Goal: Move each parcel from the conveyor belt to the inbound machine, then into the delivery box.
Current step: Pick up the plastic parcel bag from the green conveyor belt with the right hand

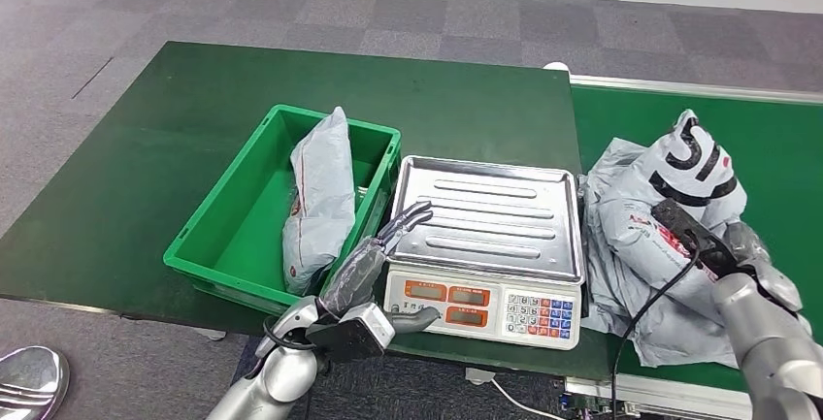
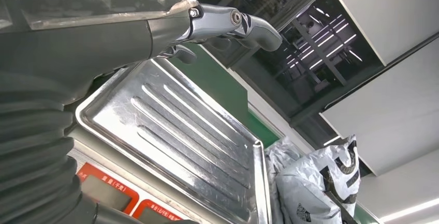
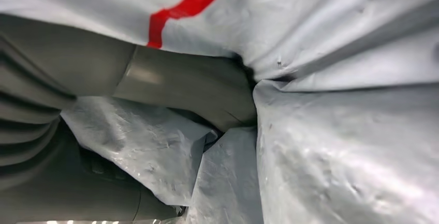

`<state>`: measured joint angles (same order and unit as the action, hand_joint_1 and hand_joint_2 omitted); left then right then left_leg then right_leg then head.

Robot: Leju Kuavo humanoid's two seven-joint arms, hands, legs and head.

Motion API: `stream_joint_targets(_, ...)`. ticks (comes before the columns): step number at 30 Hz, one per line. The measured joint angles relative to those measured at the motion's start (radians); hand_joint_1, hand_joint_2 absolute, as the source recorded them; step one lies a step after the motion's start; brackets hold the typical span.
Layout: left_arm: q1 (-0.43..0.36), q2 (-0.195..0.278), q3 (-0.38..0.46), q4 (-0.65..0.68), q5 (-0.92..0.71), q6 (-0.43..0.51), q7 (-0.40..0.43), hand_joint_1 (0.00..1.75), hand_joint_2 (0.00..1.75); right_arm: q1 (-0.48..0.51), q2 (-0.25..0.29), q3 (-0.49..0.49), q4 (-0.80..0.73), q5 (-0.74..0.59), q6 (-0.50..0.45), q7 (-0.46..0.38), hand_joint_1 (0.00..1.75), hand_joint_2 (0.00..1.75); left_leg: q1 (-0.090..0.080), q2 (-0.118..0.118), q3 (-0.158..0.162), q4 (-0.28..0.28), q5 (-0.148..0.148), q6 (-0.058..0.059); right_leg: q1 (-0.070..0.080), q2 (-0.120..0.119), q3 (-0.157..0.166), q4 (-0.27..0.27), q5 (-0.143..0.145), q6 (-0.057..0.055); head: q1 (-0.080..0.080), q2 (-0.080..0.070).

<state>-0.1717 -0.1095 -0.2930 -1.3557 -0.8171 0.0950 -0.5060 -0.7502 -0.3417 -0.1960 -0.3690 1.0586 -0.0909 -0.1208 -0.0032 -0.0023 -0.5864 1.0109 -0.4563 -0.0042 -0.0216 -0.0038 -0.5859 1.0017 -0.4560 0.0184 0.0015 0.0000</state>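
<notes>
Several grey parcels (image 1: 631, 216) lie heaped on the green conveyor belt (image 1: 776, 139) at the right, one of them with black-and-white print (image 1: 694, 153). My right hand (image 1: 723, 245) lies on the heap and grips a grey parcel with red markings (image 3: 336, 131); its thumb (image 3: 191, 84) is dug into the plastic folds. The scale's steel tray (image 1: 490, 216) is bare. My left hand (image 1: 374, 260) hovers at the tray's front left corner with its fingers (image 2: 228, 22) spread, holding nothing. One grey parcel (image 1: 320, 197) stands on edge inside the green delivery box (image 1: 228, 211).
The scale's display and keypad (image 1: 539, 313) face me at the table's front edge. A black cable (image 1: 650, 308) loops from my right wrist over the parcels. The dark green tabletop (image 1: 175, 100) stretches left of and behind the box.
</notes>
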Motion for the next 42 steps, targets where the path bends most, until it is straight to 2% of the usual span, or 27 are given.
stream_joint_targets(6,0.011,0.000,0.000,-0.009,0.000,0.002,0.006,0.00,1.75,0.020,-0.004,0.025,-0.037,0.053,-0.204,0.057,1.75,1.75,0.000,0.000,-0.001,0.000,0.000,0.000,0.000,-0.001,0.000,0.000,0.000,0.000,0.000,0.000)
stream_joint_targets(9,0.015,0.000,0.000,-0.013,0.000,0.003,0.009,0.00,1.75,0.037,-0.005,0.030,-0.083,0.068,-0.338,0.045,1.75,1.75,-0.001,0.000,-0.001,0.000,0.000,0.000,-0.001,-0.001,0.000,0.000,0.000,0.000,0.000,0.000)
stream_joint_targets(11,0.016,0.000,0.000,-0.014,0.000,0.004,0.010,0.00,1.75,0.059,-0.004,0.031,-0.156,0.074,-0.449,0.017,1.75,1.75,-0.001,0.000,-0.001,0.000,0.000,0.000,-0.001,-0.001,-0.001,0.000,0.000,0.000,0.000,0.000)
stream_joint_targets(13,0.016,-0.001,0.000,-0.013,-0.001,0.007,0.009,0.00,1.75,0.080,-0.001,0.031,-0.252,0.081,-0.508,0.004,1.75,1.75,0.000,0.000,-0.001,0.000,0.000,0.000,-0.001,-0.001,-0.001,0.000,0.000,0.000,0.000,0.000)
stream_joint_targets(19,0.015,-0.003,0.000,-0.010,-0.001,0.013,0.008,0.00,1.75,0.124,0.006,0.040,-0.468,0.105,-0.541,0.000,1.75,1.75,0.000,-0.001,-0.002,0.000,0.000,0.000,-0.001,-0.001,-0.001,0.000,0.000,0.000,0.000,0.000)
stream_joint_targets(25,0.015,-0.004,-0.001,-0.005,-0.002,0.023,0.003,0.00,1.75,0.102,0.006,0.062,-0.607,0.087,-0.517,-0.017,1.75,1.75,-0.001,-0.001,-0.003,0.000,0.000,0.001,-0.001,-0.001,-0.001,0.000,0.000,0.000,0.000,0.000)
stream_joint_targets(33,0.014,-0.004,-0.001,-0.004,-0.001,0.034,0.003,0.00,1.75,-0.007,0.015,0.135,-0.573,0.065,-0.474,-0.035,1.75,1.75,-0.001,-0.002,-0.003,0.000,0.001,0.001,-0.001,-0.002,-0.001,0.000,0.000,0.000,0.000,0.000)
stream_joint_targets(42,0.017,-0.002,-0.001,-0.003,-0.001,0.049,0.010,0.00,1.75,-0.076,0.038,0.197,-0.482,0.031,-0.530,-0.018,1.75,1.75,-0.001,-0.004,-0.004,0.000,0.001,0.001,-0.001,-0.004,-0.002,0.000,0.000,0.001,0.000,0.000)
